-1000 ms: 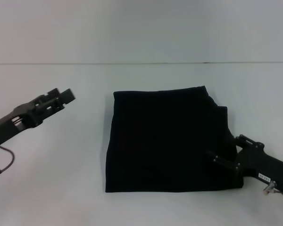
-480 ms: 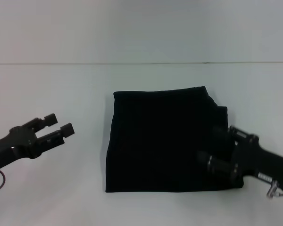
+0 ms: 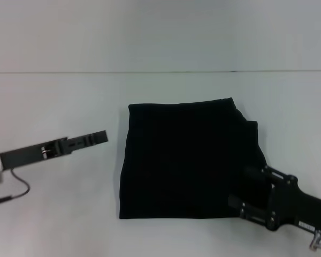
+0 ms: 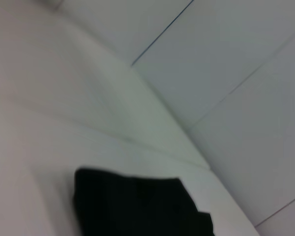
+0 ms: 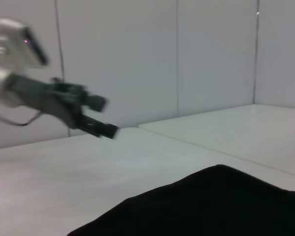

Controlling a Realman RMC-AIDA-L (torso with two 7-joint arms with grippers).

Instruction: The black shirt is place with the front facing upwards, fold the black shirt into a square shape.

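The black shirt [image 3: 187, 160] lies folded into a rough square in the middle of the white table, its plain side up with no lettering showing. It also appears in the left wrist view as the black shirt [image 4: 137, 206] and in the right wrist view as the black shirt [image 5: 211, 206]. My left gripper [image 3: 101, 136] hovers just left of the shirt, turned side-on. Seen from the right wrist, this left gripper [image 5: 105, 118] has its fingers apart and empty. My right gripper [image 3: 242, 187] is open over the shirt's near right corner, its fingers spread.
The white table [image 3: 53, 96] runs back to a wall, with its far edge [image 3: 160, 71] behind the shirt. A thin cable [image 3: 18, 187] hangs under the left arm. Bare tabletop lies on either side of the shirt.
The left gripper has swung right toward the shirt's left edge and rolled side-on. The right gripper has slid toward the near right corner of the shirt. The shirt has not moved.
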